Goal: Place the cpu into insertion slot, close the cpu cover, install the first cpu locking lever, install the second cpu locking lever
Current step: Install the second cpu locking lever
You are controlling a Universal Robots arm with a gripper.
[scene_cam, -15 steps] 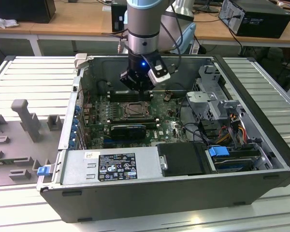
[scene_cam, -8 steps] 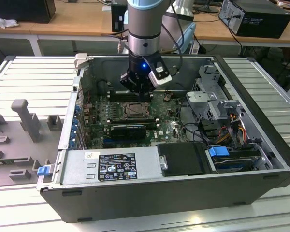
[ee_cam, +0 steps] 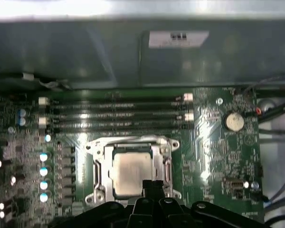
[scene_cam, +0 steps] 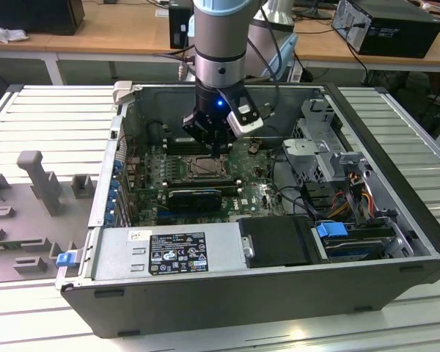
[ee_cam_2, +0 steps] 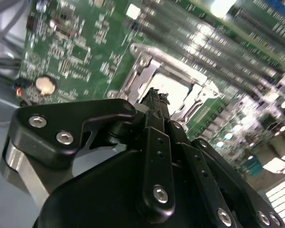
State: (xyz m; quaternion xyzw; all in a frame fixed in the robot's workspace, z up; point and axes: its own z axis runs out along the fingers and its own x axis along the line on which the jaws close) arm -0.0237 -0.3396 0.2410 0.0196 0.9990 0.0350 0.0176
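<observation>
Fingers (ee_cam_2: 157, 102) pressed together at tips, nothing held; gripper (ee_cam: 152, 186) poised just over slot (ee_cam: 132, 169) edge, inside open case (scene_cam: 396, 183). Cpu (ee_cam: 131, 173) seated flat in slot on green board (ee_cam: 218, 147). Cover (ee_cam: 133, 142) lies down around cpu, silvery frame framing chip. Memory slots (ee_cam: 116, 114) just beyond socket. Coin cell (ee_cam: 233, 121) well apart to one side.

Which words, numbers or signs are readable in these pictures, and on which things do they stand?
Black label on the power supply: print too small to read.
White sticker on the case wall: blurred, unreadable.
Motherboard markings: too small to read.
</observation>
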